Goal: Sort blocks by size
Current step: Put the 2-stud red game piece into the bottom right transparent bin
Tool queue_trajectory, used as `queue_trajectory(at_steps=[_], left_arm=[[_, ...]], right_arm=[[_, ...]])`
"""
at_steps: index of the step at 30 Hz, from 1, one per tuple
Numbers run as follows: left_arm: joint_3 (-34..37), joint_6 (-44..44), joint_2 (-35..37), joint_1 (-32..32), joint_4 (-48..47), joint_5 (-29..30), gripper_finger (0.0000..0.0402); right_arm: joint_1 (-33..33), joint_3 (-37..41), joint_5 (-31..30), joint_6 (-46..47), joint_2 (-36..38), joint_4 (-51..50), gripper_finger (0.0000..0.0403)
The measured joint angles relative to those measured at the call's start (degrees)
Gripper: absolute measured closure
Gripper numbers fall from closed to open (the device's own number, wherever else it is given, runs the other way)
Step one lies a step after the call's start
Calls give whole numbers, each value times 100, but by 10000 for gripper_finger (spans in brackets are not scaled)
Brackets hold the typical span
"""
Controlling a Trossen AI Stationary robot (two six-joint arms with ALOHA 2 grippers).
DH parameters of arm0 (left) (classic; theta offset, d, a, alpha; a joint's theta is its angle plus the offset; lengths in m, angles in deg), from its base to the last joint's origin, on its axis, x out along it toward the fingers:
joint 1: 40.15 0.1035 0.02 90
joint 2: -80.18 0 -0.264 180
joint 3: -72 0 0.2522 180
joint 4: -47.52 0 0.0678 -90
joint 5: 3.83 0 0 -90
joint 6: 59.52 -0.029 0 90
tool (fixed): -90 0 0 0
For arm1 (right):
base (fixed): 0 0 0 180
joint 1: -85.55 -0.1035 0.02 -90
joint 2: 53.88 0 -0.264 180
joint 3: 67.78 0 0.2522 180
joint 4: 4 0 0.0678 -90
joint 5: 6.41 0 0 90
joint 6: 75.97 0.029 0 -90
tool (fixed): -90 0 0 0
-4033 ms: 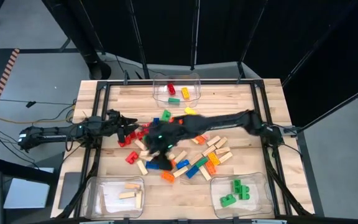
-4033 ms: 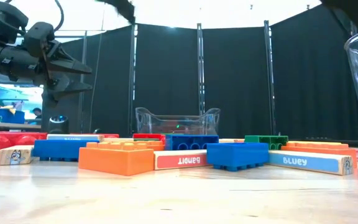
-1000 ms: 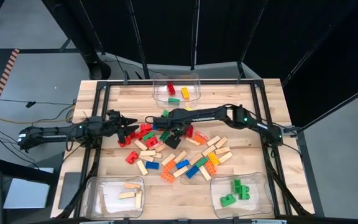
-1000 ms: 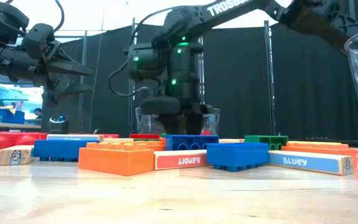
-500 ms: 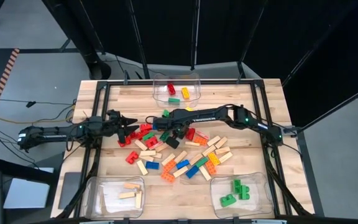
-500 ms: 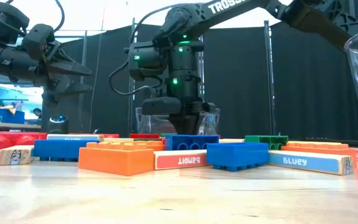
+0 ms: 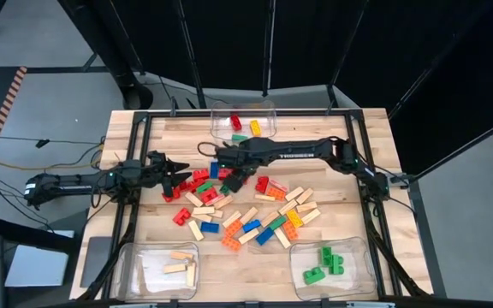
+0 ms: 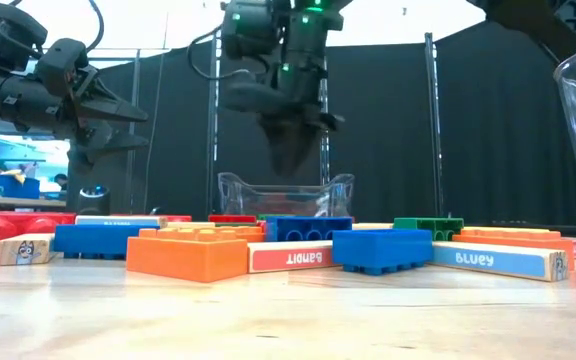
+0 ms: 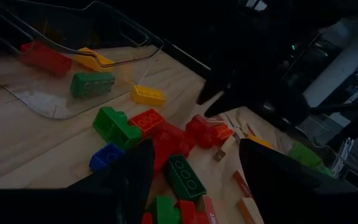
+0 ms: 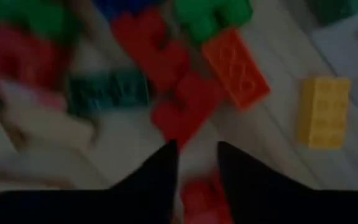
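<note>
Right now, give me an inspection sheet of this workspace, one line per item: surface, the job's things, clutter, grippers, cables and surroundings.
Surface: pale wooden table inside a black frame.
Job's things: loose blocks in several colours heaped mid-table. The far bin holds red, green and yellow ones; the near left bin tan wooden bars; the near right bin green ones.
Clutter: nothing seen.
Grippers: left gripper open, empty, at the heap's left edge. Right gripper raised over the heap, nothing between its fingers.
Cables: an orange cable and dark ones lie on the floor left of the table.
Surroundings: black curtains behind the table.
</note>
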Motion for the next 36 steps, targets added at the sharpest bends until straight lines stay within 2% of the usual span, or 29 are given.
queue_trajectory(at_steps=[3, 6, 11, 18, 25, 29, 36], left_arm=[[0, 0, 0, 0, 0, 0, 156], [0, 0, -2, 1, 0, -2, 156], [0, 1, -72, 0, -2, 3, 156], [0, 1, -160, 1, 0, 4, 156], [0, 2, -184, 1, 3, -5, 156], [0, 28, -183, 2, 4, -7, 156], [0, 39, -181, -1, 6, -7, 156]], right_arm=[[30, 4, -29, 365, -136, 326, 188], [43, 7, -23, 599, -312, 397, 134], [85, 7, -17, 777, -564, 221, 105], [150, 0, 90, 832, -817, 428, 131], [200, -35, 630, 847, -1111, 322, 223], [178, -45, 527, 743, -1053, 261, 222], [132, -178, 560, 352, -568, -545, 222]])
